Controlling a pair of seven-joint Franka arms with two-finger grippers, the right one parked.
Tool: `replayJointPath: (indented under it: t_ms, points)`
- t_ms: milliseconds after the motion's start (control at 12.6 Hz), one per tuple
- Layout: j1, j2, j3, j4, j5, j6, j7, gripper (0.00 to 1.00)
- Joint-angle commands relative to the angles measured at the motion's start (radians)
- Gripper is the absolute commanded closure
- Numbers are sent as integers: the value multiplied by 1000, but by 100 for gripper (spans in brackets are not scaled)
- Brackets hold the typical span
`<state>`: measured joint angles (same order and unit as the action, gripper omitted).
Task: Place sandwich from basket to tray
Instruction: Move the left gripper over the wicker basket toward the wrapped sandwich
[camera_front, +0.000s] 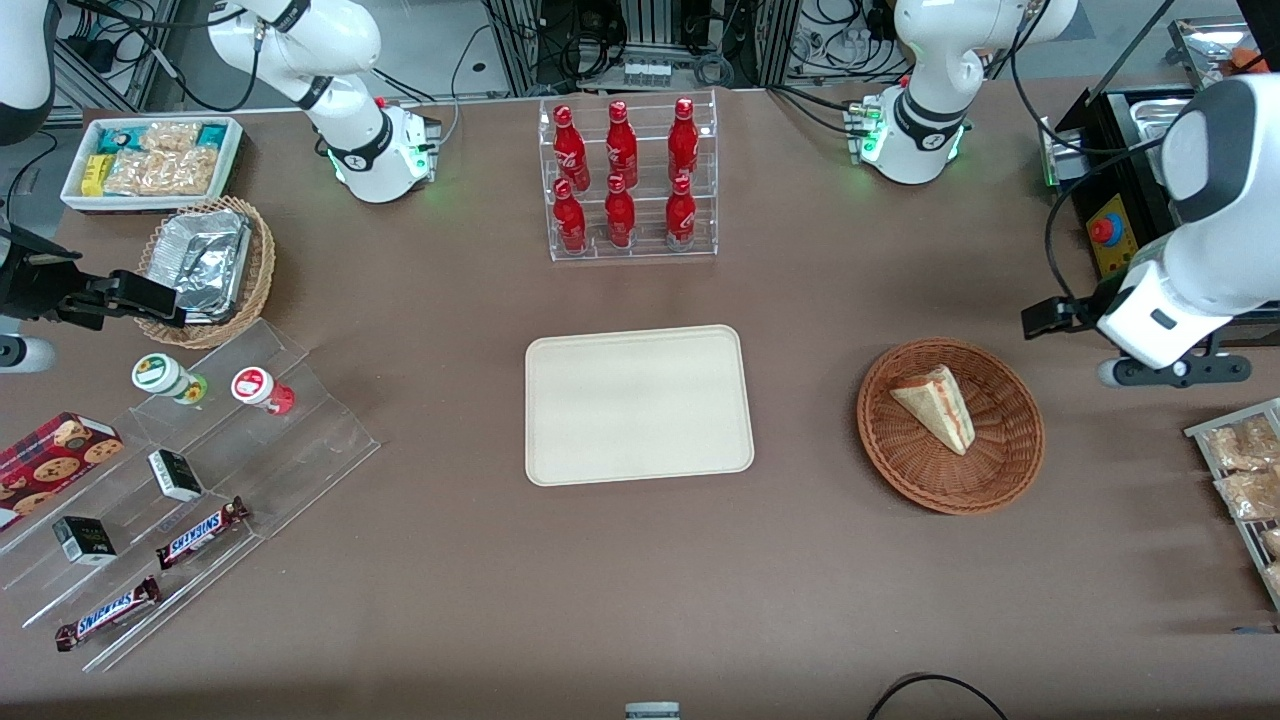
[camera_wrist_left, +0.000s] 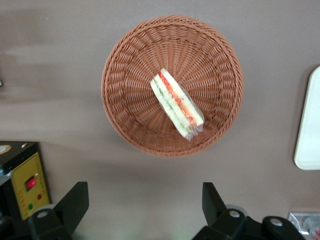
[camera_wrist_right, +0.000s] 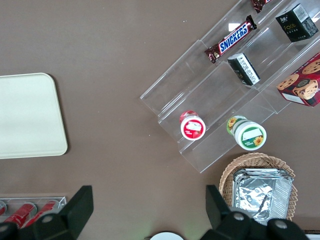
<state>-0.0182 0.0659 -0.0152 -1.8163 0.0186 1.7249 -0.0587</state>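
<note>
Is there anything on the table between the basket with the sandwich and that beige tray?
Nothing: the front view shows bare brown table between the basket and the tray. The open gripper hangs above the table beside the basket.

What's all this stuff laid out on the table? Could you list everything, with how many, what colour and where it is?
sandwich: 1, cream bread with red and green filling, in the basket
basket: 1, reddish-brown wicker, toward the working arm's end
tray: 1, cream, mid-table, nothing on it
bottles: 6, red, in a clear rack farther from the front camera than the tray
foil container: 1, silver, in a tan basket at the parked arm's end
white bin: 1, snack packets inside, beside the foil container
Snickers bars: 2, brown, on clear steps
lidded cups: 2, one green, one red, on the steps
cookie box: 1, red, on the steps
gripper: 1, black fingers, open, above the table beside the basket
</note>
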Motion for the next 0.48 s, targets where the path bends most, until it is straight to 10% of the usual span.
replayJointPath:
  t_ms: [0, 397]
  points:
    - [-2, -17, 3, -95, 3, 102, -41, 0]
    - [-9, 12, 0, -216, 3, 298, -251, 0]
